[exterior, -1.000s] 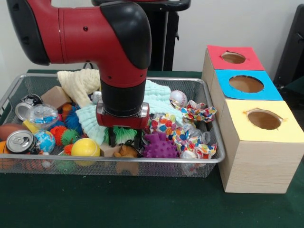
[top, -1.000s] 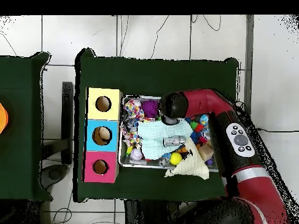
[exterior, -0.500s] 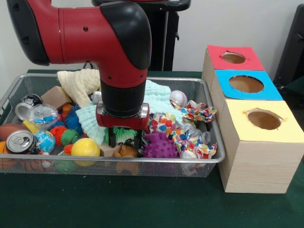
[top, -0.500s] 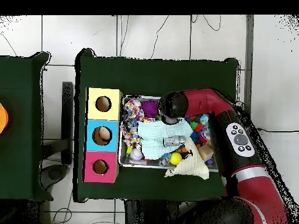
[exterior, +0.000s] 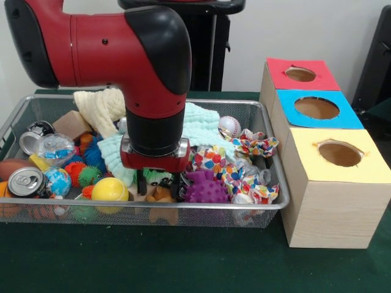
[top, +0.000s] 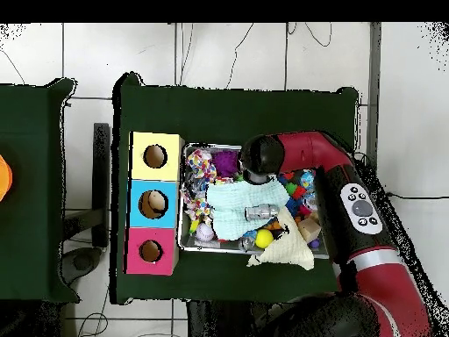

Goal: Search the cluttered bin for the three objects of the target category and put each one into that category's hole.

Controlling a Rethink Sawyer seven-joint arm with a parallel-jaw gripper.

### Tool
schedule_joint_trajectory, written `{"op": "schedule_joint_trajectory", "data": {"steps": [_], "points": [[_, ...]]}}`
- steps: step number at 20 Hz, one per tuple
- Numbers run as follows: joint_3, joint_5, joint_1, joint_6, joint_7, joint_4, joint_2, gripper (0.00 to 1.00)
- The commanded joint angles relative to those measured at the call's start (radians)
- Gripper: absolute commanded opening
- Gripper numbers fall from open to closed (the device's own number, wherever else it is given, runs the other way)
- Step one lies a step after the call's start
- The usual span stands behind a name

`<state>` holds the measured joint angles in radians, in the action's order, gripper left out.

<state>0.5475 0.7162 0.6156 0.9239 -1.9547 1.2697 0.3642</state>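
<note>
A dark green cloth [exterior: 183,262] covers the surface [top: 237,105], which stands on a white tiled floor [top: 105,48] crossed by thin cables [top: 237,39]. A second green-covered surface [top: 31,193] sits apart beyond the first one's edge, with an orange object [top: 3,175] at its outer edge.

Bright, even room light here, soft shadows under the wire bin [exterior: 269,210] on the table [exterior: 183,262]. A dull sheen shows on the red arm [exterior: 91,43]. The front view is slightly soft.
</note>
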Motion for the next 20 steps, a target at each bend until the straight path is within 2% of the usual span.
{"op": "schedule_joint_trajectory", "data": {"steps": [1, 4, 12, 20], "points": [[0.033, 0.015, -0.002, -0.008, 0.236, -0.098, -0.091, 1.0], [0.024, 0.022, -0.015, -0.033, 0.205, -0.092, -0.098, 1.0], [0.013, 0.034, -0.035, -0.05, 0.193, -0.103, -0.139, 1.0], [0.019, 0.023, -0.049, -0.047, 0.193, -0.075, -0.123, 1.0]]}}
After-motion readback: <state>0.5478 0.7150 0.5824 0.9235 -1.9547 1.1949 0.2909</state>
